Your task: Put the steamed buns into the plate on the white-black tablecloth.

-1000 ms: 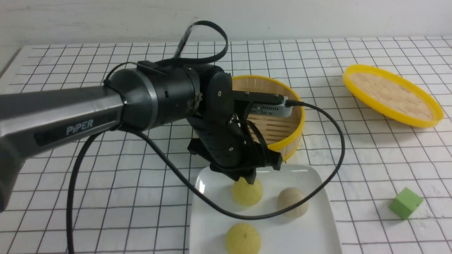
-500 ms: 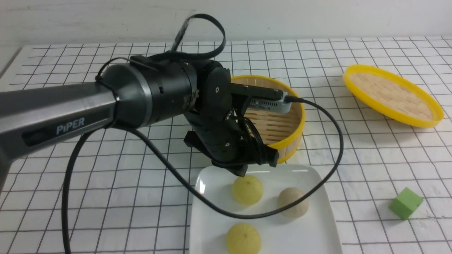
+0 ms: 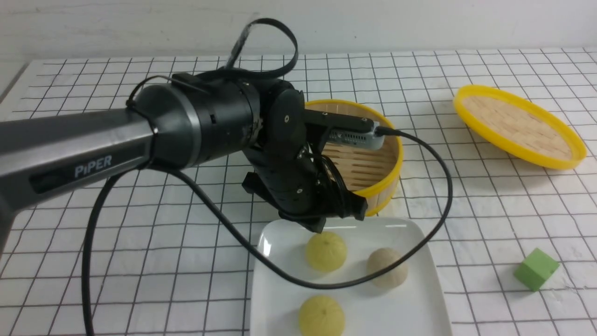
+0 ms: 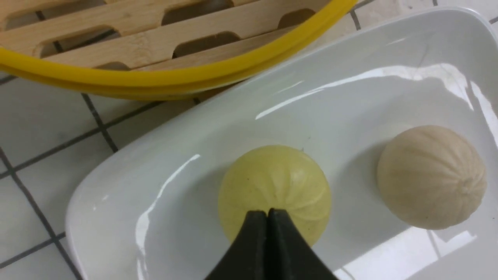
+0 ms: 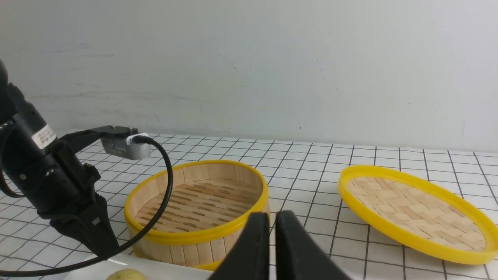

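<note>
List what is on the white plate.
On the plate: far yellow bun, near yellow bun, beige bun. The shut left gripper and its cable cover bits of it; its near edge is out of frame.

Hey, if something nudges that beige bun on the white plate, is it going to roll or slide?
The beige bun probably won't roll far: it sits dome-up on what looks like a flat base. It may well slide, since the white plate is glossy with bright reflections. Its raised rim would likely stop the bun.
</note>
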Controlling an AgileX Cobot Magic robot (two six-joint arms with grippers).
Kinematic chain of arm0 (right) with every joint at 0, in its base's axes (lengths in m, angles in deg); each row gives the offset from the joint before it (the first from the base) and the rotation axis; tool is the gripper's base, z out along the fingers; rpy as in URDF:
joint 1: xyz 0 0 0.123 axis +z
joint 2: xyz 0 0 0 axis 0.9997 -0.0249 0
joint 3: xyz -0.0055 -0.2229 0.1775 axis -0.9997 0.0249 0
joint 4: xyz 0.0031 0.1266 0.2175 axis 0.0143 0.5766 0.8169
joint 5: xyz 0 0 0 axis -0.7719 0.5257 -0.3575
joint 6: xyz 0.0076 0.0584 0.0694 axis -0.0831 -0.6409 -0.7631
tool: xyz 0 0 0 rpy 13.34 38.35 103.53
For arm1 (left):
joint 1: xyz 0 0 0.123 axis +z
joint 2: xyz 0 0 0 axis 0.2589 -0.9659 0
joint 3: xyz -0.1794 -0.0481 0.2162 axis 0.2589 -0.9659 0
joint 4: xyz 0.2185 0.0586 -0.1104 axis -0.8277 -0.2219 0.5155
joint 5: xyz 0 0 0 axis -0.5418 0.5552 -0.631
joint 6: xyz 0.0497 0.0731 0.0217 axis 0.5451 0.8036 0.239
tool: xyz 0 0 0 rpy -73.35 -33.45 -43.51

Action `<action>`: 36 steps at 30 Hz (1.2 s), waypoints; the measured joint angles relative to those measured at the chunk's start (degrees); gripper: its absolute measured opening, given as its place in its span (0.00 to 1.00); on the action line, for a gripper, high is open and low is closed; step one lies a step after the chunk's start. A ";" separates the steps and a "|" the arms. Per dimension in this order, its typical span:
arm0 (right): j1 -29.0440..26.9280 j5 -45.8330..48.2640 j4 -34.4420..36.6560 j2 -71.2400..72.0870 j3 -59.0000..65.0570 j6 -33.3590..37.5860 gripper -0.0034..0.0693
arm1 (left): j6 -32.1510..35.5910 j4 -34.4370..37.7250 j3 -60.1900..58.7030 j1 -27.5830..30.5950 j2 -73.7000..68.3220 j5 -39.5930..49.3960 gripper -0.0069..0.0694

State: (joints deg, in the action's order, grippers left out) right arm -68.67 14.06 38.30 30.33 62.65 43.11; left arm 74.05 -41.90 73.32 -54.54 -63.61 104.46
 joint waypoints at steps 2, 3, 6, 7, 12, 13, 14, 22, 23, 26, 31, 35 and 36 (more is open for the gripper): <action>0.00 0.00 0.00 0.00 0.06 0.00 0.11 | 0.00 -0.07 0.00 0.00 0.00 0.00 0.10; 0.00 -0.14 0.00 0.00 0.30 0.00 0.11 | 0.00 -0.12 0.00 0.00 0.00 0.00 0.10; -0.24 -0.24 0.00 0.34 2.30 0.00 0.12 | -0.47 -0.23 0.00 0.00 0.00 0.00 0.10; -0.84 -0.29 0.00 0.51 3.09 0.00 0.12 | -0.53 -0.23 0.00 0.00 0.00 0.00 0.10; -7.55 -0.23 -1.45 1.07 8.81 0.00 0.13 | -1.70 -1.10 0.00 0.00 2.15 -0.08 0.10; -9.43 -0.19 -2.01 1.08 10.36 0.00 0.13 | -1.84 -1.63 0.00 0.00 3.54 -0.02 0.10; -9.74 -0.19 -2.10 1.08 10.88 0.00 0.13 | -1.92 -1.82 0.00 0.00 3.76 -0.02 0.10; -15.71 1.31 -2.48 1.08 19.21 0.00 0.15 | -2.22 -8.99 0.00 0.00 20.15 7.92 0.10; -15.76 1.55 -2.48 1.08 19.21 0.00 0.15 | -2.45 -10.03 0.00 0.00 22.27 9.24 0.10; -15.82 2.02 -2.48 1.08 19.16 0.00 0.16 | -3.55 -14.60 0.00 0.00 30.68 15.11 0.10; -16.16 2.14 -2.48 1.08 19.16 0.00 0.17 | -8.34 -19.45 -4.15 0.00 43.59 20.67 0.10; -16.21 2.14 -2.48 1.08 19.16 0.00 0.18 | -13.86 -20.10 -15.19 0.00 54.25 18.76 0.10; -16.21 2.14 -2.48 1.08 19.16 0.00 0.18 | -15.90 -20.12 -19.04 0.00 57.35 16.47 0.10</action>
State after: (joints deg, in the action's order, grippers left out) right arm -84.88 16.20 35.82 31.41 81.81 43.11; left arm 58.15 -62.02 54.28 -54.54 -6.26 120.93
